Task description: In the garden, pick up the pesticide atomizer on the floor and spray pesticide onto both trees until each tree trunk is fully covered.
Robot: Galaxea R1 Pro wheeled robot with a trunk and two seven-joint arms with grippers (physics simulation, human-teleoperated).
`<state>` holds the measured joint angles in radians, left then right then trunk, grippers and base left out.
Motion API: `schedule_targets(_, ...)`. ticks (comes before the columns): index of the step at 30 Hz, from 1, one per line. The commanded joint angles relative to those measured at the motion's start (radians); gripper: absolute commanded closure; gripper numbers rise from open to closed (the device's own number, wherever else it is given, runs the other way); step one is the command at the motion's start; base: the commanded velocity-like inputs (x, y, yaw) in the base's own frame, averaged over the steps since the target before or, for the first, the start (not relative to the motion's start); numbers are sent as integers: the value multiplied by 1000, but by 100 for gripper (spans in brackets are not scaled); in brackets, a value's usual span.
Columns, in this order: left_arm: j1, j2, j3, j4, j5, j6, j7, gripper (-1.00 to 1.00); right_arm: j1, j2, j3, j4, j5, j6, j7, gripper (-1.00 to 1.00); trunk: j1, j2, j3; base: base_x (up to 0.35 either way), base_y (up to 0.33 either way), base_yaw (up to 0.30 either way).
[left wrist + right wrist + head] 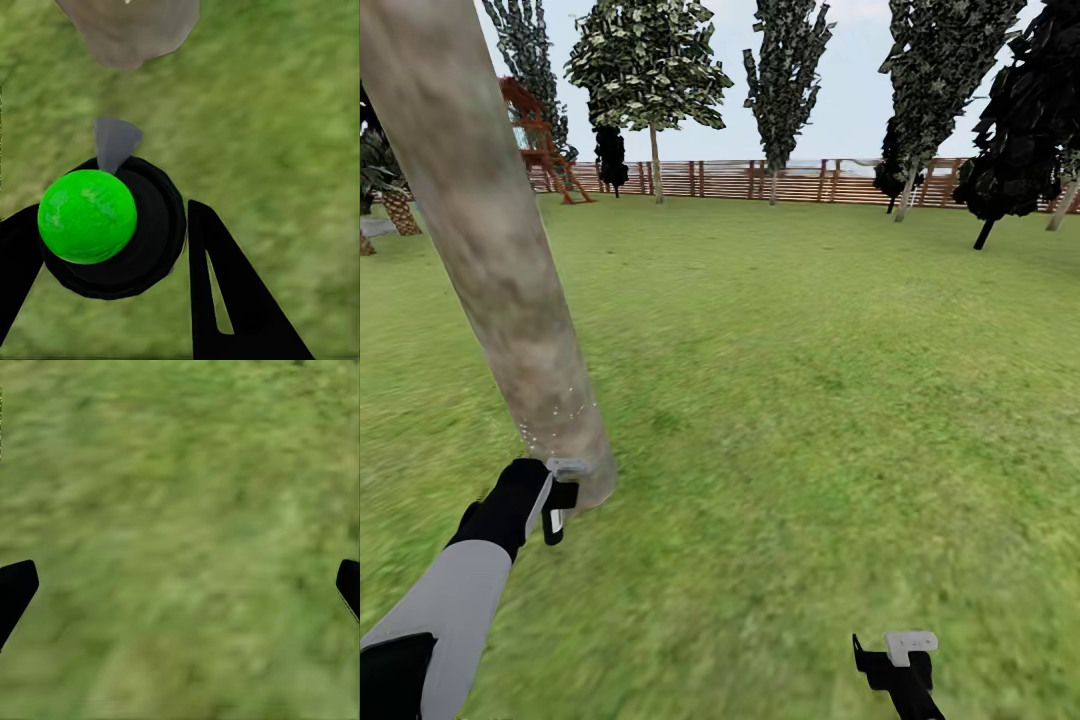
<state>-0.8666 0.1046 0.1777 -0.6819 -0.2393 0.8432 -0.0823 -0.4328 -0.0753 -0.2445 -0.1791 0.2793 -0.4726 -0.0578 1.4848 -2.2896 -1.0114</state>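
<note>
A thick, smooth tree trunk (485,250), mottled grey-beige and brown, leans across the left of the head view and meets the grass (810,400) near the bottom left. Tiny white specks of pesticide (555,420) dot the lower part of the trunk, just above its base.

The left gripper (560,505), on a black wrist with a grey forearm, sits right beside the base of the trunk. In the left wrist view its two black fingers (225,292) close around the atomizer (112,229), a round black body with a bright green ball on top and a grey cone-shaped nozzle pointing toward the trunk base (131,30), which is near but apart from the nozzle.

The right gripper (900,660) hangs low over the grass at the bottom right of the head view, well apart from the trunk. In the right wrist view its black fingertips (15,589) stand far apart at the picture's edges, holding nothing, with blurry green grass (180,525) between them.

Far across the lawn runs a brown slatted wooden fence (760,180). Before it stand a tall tree with a thin bare trunk and green crown (650,70), dark column-shaped trees (785,70), and a red play frame (535,135). A short palm (390,190) is at the left edge.
</note>
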Motion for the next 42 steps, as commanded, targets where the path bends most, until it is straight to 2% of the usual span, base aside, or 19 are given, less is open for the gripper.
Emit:
schedule_targets(1,1,-1,3,-1,-11,4,-8,100,-1,0,-4,1,11,-3,-5,-100,0,0,-1,208,-206,269)
schedule_targets(7,3,-1,4,2,-11,2,-7,100,-1,1,-4,1,12,-3,-5,-100,0,0,-1,74,-41,275)
schedule_targets(13,3,-7,3,2,-4,1,56,100,-1,2,-4,1,12,-3,-5,-100,0,0,-1,1,-1,247)
schedule_targets(25,3,-15,3,3,-2,-3,61,100,-1,0,-4,1,12,-3,-5,-100,0,0,-1,114,-187,12)
schedule_targets(29,3,-9,4,9,-4,-3,61,100,-1,0,-4,1,11,-3,-5,-100,0,0,-1,82,-268,0)
schedule_targets(31,18,-2,17,23,-4,-4,61,100,-1,0,-4,1,11,-3,-5,-100,0,0,-1,75,-269,0)
schedule_targets(35,41,14,67,30,-3,-7,59,100,-1,0,-4,1,11,-3,-5,-100,0,0,-1,77,-270,0)
schedule_targets(42,43,-11,70,30,-1,-7,61,100,-1,2,-4,1,11,-3,-5,-100,0,0,-1,159,-248,199)
